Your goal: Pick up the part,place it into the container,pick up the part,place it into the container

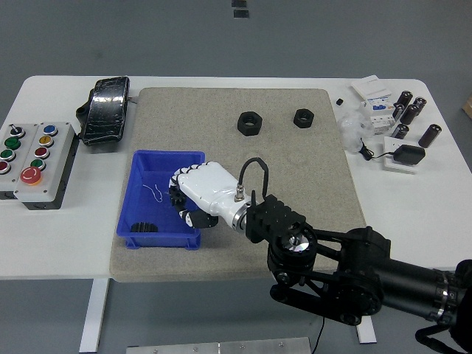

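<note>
My right hand point(184, 204) reaches across from the lower right and hovers over the right side of the blue container point(167, 155). Its white-backed fingers are curled shut around a small black part that is mostly hidden in the grasp. Two black hex nuts lie on the grey mat at the back, a larger one point(249, 123) and a smaller one point(303, 117). Inside the container a black toothed part point(145, 227) lies in the near left corner, with thin bits of wire point(156, 192) on the floor. No left arm shows.
A grey button box point(37, 162) stands at the left edge, with a black wrapped pad point(105, 110) behind it. Dark cylinders, a white breaker and packets point(387, 110) crowd the back right corner, next to a black adapter point(408, 155).
</note>
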You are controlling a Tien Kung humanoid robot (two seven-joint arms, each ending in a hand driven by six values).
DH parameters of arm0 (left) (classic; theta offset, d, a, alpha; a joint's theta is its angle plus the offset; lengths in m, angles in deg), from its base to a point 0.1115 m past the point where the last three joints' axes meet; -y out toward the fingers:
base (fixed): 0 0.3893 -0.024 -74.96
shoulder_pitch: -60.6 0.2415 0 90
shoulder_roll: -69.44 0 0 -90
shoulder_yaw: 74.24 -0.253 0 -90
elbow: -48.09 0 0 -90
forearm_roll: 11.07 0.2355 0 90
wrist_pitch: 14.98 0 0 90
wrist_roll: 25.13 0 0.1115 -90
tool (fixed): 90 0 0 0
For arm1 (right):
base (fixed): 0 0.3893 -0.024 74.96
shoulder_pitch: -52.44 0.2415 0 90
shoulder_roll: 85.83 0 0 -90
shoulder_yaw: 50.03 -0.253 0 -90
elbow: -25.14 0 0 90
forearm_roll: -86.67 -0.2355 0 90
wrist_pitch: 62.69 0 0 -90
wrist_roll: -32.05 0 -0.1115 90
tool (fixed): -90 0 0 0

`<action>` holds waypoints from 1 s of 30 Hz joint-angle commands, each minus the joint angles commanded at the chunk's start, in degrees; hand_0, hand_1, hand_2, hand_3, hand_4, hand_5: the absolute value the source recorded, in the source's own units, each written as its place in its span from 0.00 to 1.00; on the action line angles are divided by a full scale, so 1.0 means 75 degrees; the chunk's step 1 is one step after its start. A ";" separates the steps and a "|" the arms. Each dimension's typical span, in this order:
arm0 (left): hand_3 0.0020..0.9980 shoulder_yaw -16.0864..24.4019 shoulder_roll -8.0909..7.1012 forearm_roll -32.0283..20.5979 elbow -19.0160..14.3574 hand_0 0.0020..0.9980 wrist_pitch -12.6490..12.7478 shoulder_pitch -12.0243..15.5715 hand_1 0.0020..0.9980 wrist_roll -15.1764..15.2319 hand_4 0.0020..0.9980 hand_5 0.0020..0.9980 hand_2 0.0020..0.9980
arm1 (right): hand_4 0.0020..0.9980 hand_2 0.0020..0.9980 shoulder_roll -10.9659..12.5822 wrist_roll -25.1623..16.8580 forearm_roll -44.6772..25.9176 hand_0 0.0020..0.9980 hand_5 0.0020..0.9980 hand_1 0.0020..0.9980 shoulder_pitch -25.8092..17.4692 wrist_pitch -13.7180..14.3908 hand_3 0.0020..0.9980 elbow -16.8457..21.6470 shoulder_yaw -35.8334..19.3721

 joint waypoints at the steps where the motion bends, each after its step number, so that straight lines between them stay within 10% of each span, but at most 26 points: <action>1: 0.61 -0.0012 -0.0001 0.0000 0.0000 0.64 -0.0002 -0.0012 0.54 0.0005 0.64 0.32 0.55 | 0.60 0.92 0.0001 0.0013 -0.0004 0.75 0.23 0.87 -0.0002 -0.0011 0.90 0.0000 0.0003; 15: 0.61 -0.0039 -0.0010 0.0000 0.0000 0.64 -0.0017 -0.0040 0.54 0.0029 0.64 0.32 0.55 | 0.73 0.86 0.0172 -0.0499 -0.0764 0.70 0.29 0.82 -0.0490 0.0909 0.86 0.0283 -0.0816; 23: 0.61 -0.0067 -0.0019 0.0000 0.0000 0.64 0.0001 0.0005 0.54 0.0042 0.64 0.33 0.55 | 0.72 0.78 0.0744 -0.1651 -0.1940 0.66 0.29 0.74 -0.1846 0.2070 0.75 0.0824 -0.2792; 30: 0.61 -0.0042 -0.0078 0.0000 0.0000 0.64 0.0036 0.0046 0.54 0.0081 0.64 0.32 0.55 | 0.74 0.79 0.0983 -0.2753 -0.3316 0.66 0.29 0.75 -0.3374 0.1893 0.76 0.0377 -0.4818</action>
